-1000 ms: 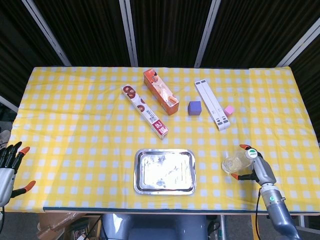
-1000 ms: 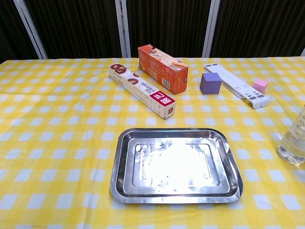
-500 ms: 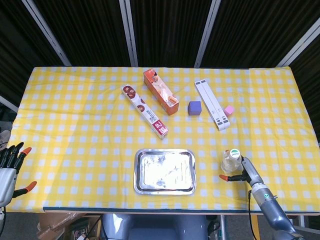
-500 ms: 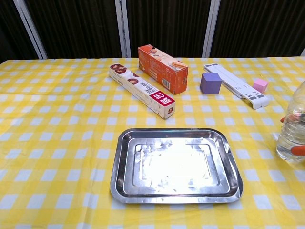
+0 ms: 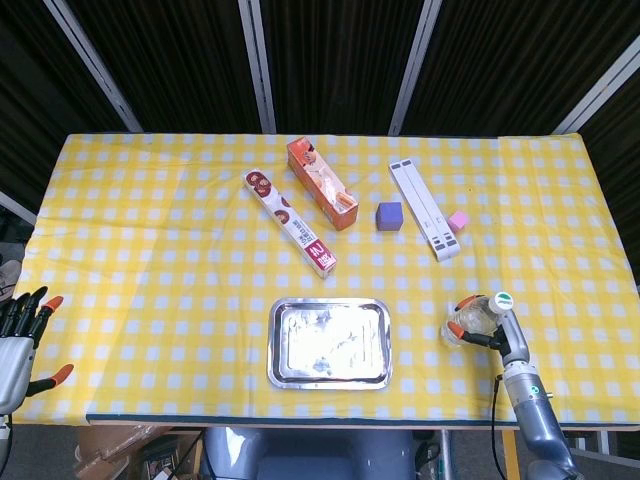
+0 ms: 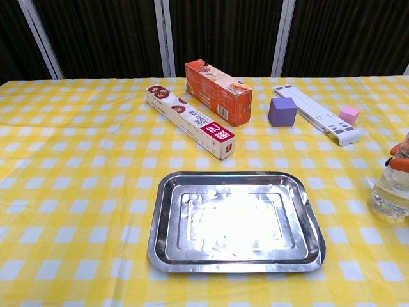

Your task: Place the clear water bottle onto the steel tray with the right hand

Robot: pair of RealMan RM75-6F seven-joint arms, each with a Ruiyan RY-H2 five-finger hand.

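Right hand: the right hand (image 5: 492, 327) is at the near right of the tabletop (image 5: 150, 250), its orange-tipped fingers (image 5: 455, 327) wrapped round the clear water bottle (image 5: 472, 321); the grip itself is small in the head view and mostly cut off by the frame edge in the chest view, where only orange fingertips (image 6: 397, 160) show.
Bottle: it stands on the yellow checked cloth, right of the steel tray (image 5: 329, 341) and apart from it, not on it; in the chest view only its lower part (image 6: 391, 192) shows at the right edge.
Left hand: the left hand (image 5: 18, 340) is at the near left corner, off the tabletop edge, fingers spread, holding nothing; partly cut off by the frame.
Tray: bare, its bottom glaring with reflected light (image 6: 236, 220).
Far side: long white snack box (image 5: 290, 220), orange box (image 5: 322, 183), purple cube (image 5: 390, 216), white bar (image 5: 425, 209), pink cube (image 5: 458, 220).
Change: half a second ago the right hand sat lower beside the bottle with one finger out to the near left; now the fingers are higher and round the bottle. The bottle has stayed in about the same place.
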